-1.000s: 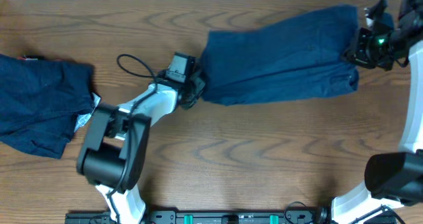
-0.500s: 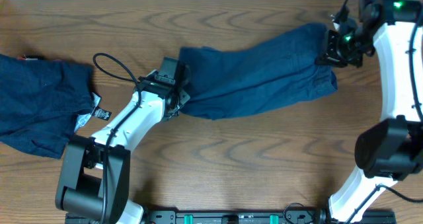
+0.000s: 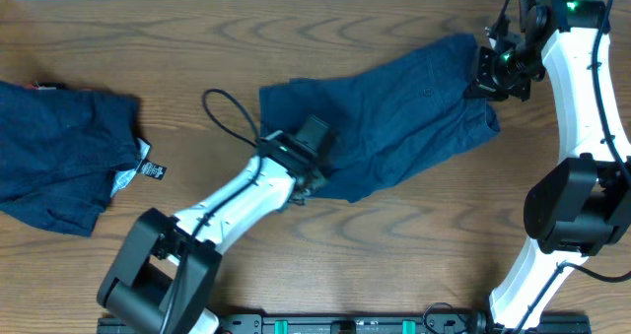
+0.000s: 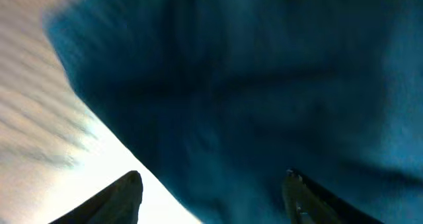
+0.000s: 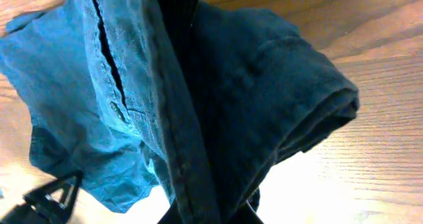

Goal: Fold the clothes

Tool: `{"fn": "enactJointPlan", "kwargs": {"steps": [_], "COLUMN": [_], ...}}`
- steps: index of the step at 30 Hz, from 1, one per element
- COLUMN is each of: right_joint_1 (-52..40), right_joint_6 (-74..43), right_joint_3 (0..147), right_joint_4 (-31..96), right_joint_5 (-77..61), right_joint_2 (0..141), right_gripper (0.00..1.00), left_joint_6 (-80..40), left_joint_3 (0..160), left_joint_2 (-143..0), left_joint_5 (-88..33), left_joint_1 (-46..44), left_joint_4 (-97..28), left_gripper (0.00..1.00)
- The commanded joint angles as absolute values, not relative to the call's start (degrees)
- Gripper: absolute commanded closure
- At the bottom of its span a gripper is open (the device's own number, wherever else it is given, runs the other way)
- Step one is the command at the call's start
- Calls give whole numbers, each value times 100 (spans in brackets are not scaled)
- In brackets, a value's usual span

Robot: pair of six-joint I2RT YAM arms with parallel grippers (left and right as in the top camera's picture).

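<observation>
The left gripper [image 4: 215, 178] hangs released over the dark navy-blue soft fabric shorts [image 3: 394, 117] spread mid-table. The right gripper [image 3: 485, 78] is clenched on their far right end, and a second navy-blue fabric garment [image 3: 59, 167] lies well apart at the left.

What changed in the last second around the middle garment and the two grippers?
The middle garment was dragged left and bunched slightly. The left gripper opened, letting go of its left end, and now sits at its lower edge. The right gripper moved left, still shut on the right end. The garment at far left, with its tags, stayed put.
</observation>
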State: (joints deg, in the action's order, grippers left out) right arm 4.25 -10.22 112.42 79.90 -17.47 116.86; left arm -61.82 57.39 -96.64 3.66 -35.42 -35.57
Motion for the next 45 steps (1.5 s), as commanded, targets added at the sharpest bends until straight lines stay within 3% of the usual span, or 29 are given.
{"fn": "enactJointPlan", "kwargs": {"steps": [1,8,16,21,36,37,40,41,45], "right_joint_1": [388,384,366,329,292,292,270,255,183], "right_joint_6": [-1157,-1149,-1105,-1020,-1002,-1002,-1002,-1002,-1007], "right_joint_3": [11325,11325,11325,11325,11325,11325,11325,11325,11336], "right_joint_4": [7979,7994,7959,8034,8141,8154,8169,8167,8145], "right_joint_5": [-1667,-1647,-1651,-1673,-1673,-1673,-1671,-1664,-1649], "right_joint_2": [11703,11703,11703,11703,11703,11701,11699,11697,11664], "right_gripper": [99,99,99,99,99,99,99,99,99], "left_joint_6": [-6587,-6709,-5782,-5745,-5765,-5767,-5767,-5767,-5765], "left_joint_3": [5675,5682,5682,5682,5682,5682,5682,5680,5680], "left_joint_2": [-9609,-9323,-9249,-9730,-11246,-11312,-11544,-11590,-11627], "left_joint_5": [646,958,958,947,75,27,-130,-132,-134], "left_joint_1": [-3645,-3026,-2342,-2018,-1732,-1732,-1743,-1743,-1743], "left_joint_4": [-3575,-3398,-2480,-1997,-1100,-1103,-1122,-1138,-1197], "left_gripper": [30,30,39,59,60,63,90,94,94]}}
